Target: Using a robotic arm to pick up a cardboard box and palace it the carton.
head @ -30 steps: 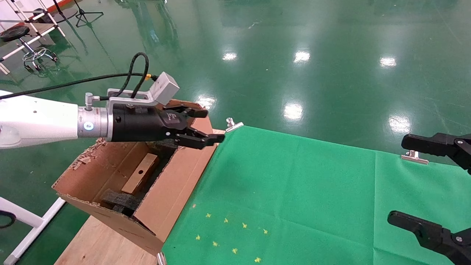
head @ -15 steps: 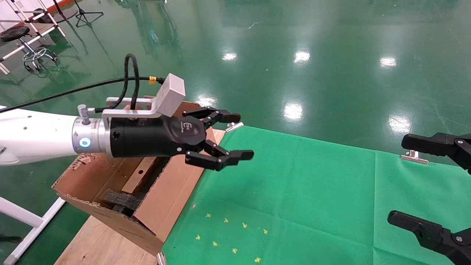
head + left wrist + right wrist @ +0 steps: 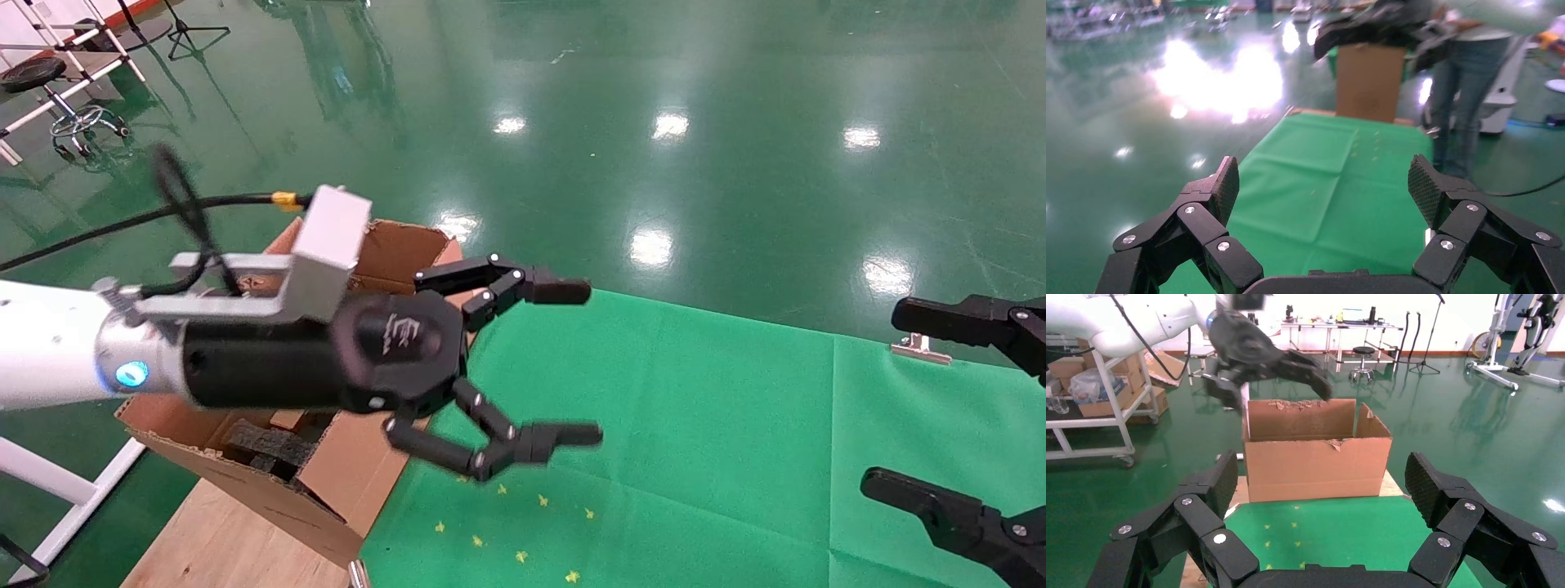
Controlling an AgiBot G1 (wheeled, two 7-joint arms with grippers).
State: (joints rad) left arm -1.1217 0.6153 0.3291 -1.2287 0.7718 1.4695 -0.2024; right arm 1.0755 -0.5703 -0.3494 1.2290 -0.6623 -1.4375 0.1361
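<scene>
My left arm is the white robotic arm with a blue light ring and a silver camera block. Its gripper (image 3: 590,362) is open wide and empty, at the left edge of the green cloth (image 3: 695,408), just right of the carton (image 3: 245,482). The carton, a big one with torn rims, stands on the table's left end and also shows in the right wrist view (image 3: 1315,459). The small cardboard box is hidden behind the arm. The left wrist view shows the open gripper (image 3: 1322,184) over bare cloth. My right gripper (image 3: 880,398) is open and empty at the right edge.
A black foam block (image 3: 270,441) shows inside the carton. Yellow star marks (image 3: 523,523) lie on the cloth near the front. A metal clip (image 3: 919,347) holds the cloth's far right edge. Bare wooden tabletop (image 3: 221,539) lies in front of the carton. A person in jeans (image 3: 1462,92) stands beyond the table.
My left gripper has moved from above the carton to the right and nearer, out over the green cloth. The small box lying in the carton is now covered by the arm.
</scene>
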